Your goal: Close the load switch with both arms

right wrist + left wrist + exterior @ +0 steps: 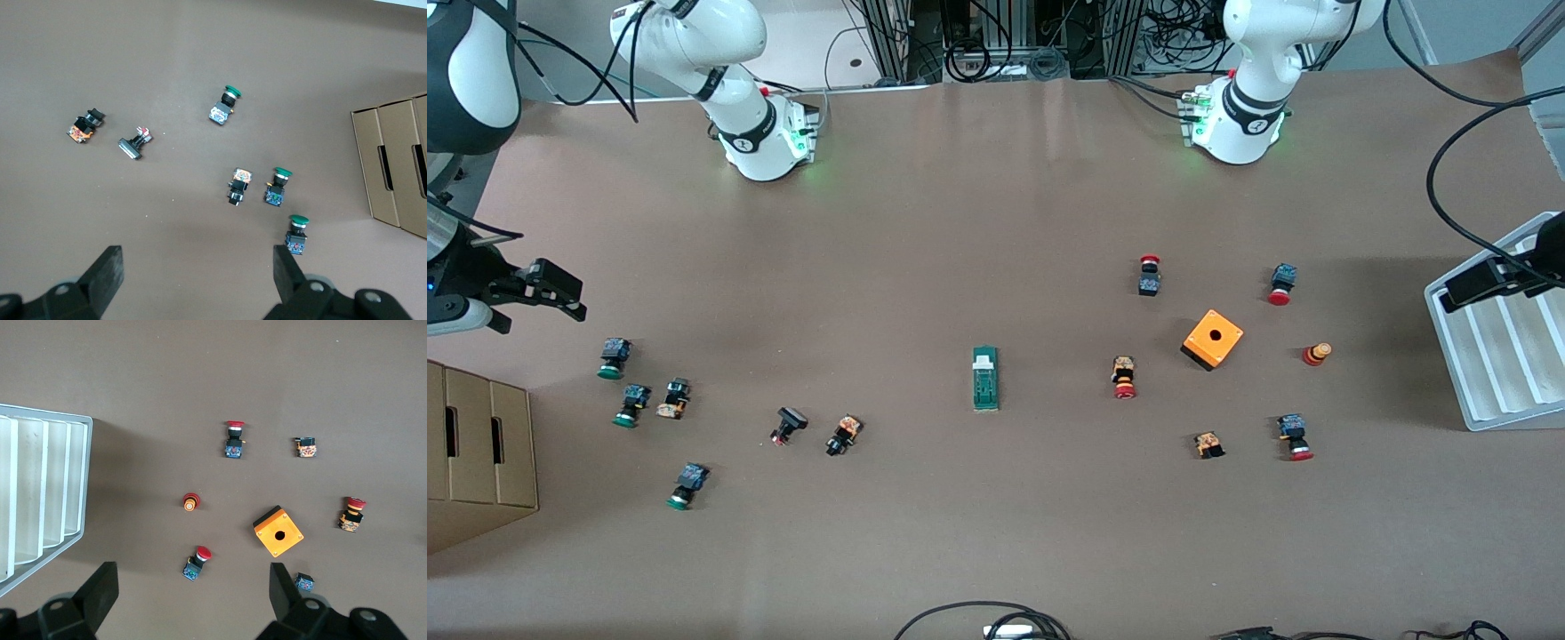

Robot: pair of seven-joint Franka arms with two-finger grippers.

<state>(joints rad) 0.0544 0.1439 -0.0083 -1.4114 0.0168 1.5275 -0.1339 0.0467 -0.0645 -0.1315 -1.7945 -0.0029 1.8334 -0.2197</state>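
The load switch (985, 379) is a narrow green block with a white piece at the end toward the robots' bases. It lies flat in the middle of the table and shows in neither wrist view. My right gripper (560, 293) is open and empty, up in the air at the right arm's end of the table, over bare table beside the green-capped buttons; its wrist view shows its spread fingers (198, 263). My left gripper (1472, 283) is open and empty, up over the edge of the white tray; its wrist view shows its spread fingers (193, 585).
An orange box with a hole (1213, 339) (278, 531) and several red-capped buttons (1125, 378) lie toward the left arm's end. Green-capped buttons (614, 357) (295, 235) lie toward the right arm's end. A white tray (1494, 356) (40, 500) and cardboard boxes (480, 453) (393, 167) stand at the table's ends.
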